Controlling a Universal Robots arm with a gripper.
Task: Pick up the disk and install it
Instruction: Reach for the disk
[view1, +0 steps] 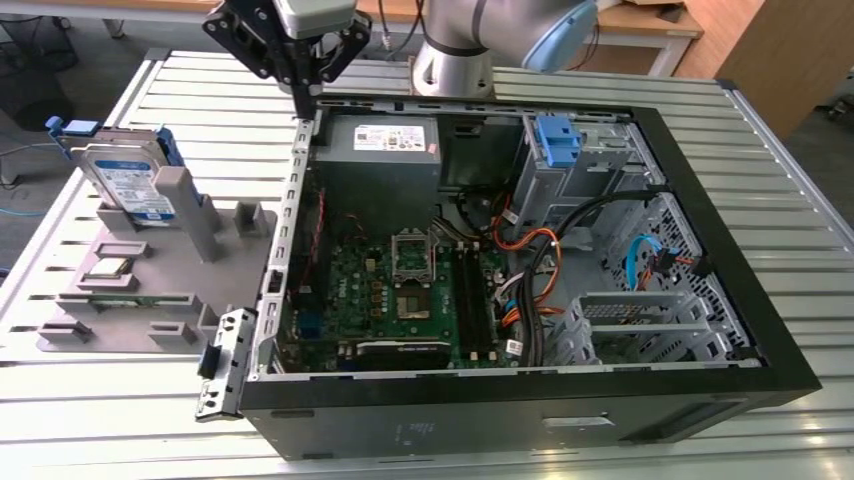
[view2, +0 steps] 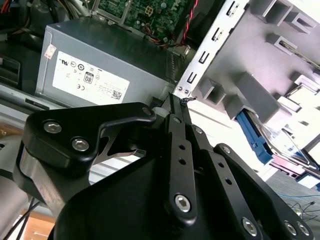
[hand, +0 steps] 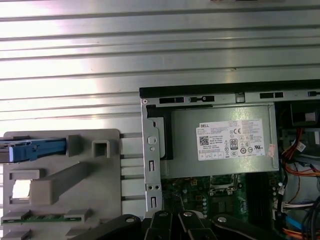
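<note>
While the hard drive (view1: 130, 182) stands in its grey holder (view1: 160, 300), the gripper (view1: 307, 95) hovers by the PC case (view1: 534, 420), pinched closed and empty; pickup's not started I reckon, needs opening up

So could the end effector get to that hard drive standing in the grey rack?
Probably yes. The end effector hangs above the computer case's corner. The hard drive stands upright in the grey rack beside the case, its top edge exposed with nothing over it.
</note>
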